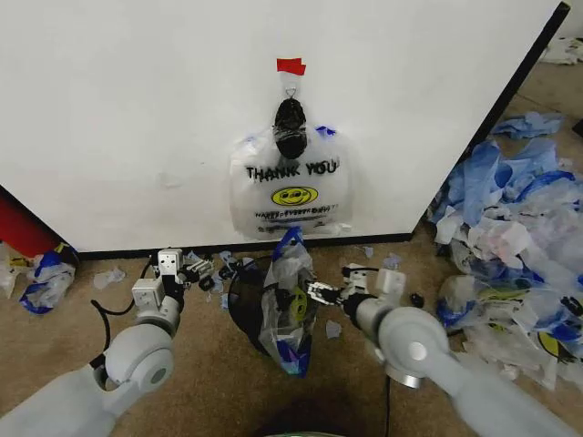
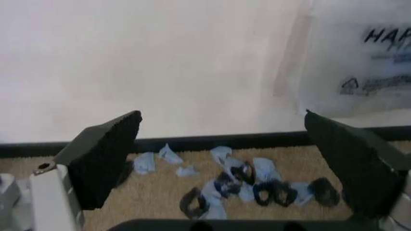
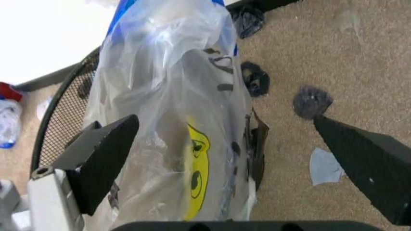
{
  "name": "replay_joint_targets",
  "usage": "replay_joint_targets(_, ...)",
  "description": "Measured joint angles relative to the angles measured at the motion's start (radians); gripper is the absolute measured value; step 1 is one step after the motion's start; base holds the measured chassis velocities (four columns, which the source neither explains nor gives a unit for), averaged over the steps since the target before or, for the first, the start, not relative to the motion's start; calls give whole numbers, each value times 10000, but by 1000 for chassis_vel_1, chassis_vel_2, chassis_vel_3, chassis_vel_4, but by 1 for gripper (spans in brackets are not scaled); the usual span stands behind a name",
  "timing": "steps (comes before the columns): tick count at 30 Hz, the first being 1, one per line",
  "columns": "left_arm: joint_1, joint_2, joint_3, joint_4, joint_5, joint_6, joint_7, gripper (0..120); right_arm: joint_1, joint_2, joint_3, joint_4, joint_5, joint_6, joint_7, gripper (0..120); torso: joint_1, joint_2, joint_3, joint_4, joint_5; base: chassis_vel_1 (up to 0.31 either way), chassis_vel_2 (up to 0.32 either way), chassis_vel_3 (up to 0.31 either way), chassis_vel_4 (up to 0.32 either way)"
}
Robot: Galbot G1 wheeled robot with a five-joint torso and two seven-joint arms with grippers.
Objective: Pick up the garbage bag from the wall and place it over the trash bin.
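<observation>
Left end effector [image 1: 202, 270] was low over the carpet, jaws spread wide, nothing between them; blue scraps [image 2: 241, 179] and dark bits lay just ahead of it, the wall [image 1: 137, 109] beyond. It was moving.

Between the two end effectors: a clear smiley bag [image 1: 290, 305] already draped over the trash bin [image 1: 241, 305], bunched up rather than spread over the rim.

Above and beyond, the garbage bag [image 1: 290, 187] hung on the wall from a hook under red tape [image 1: 291, 66], untouched.

Right end effector [image 1: 326, 293] open, just beside the draped bag, which lay between its fingers [image 3: 103, 161] in the wrist view, ungripped. Far right: bag pile [image 1: 510, 237].
</observation>
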Motion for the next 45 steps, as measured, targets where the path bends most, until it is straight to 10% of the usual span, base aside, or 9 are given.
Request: replay_joint_targets(45,569,-556,197,148,279,-105,-44,100,164,1280,-794,-1532,-1027,-342,706,98,0,0,0,1,0,0,0,0,0)
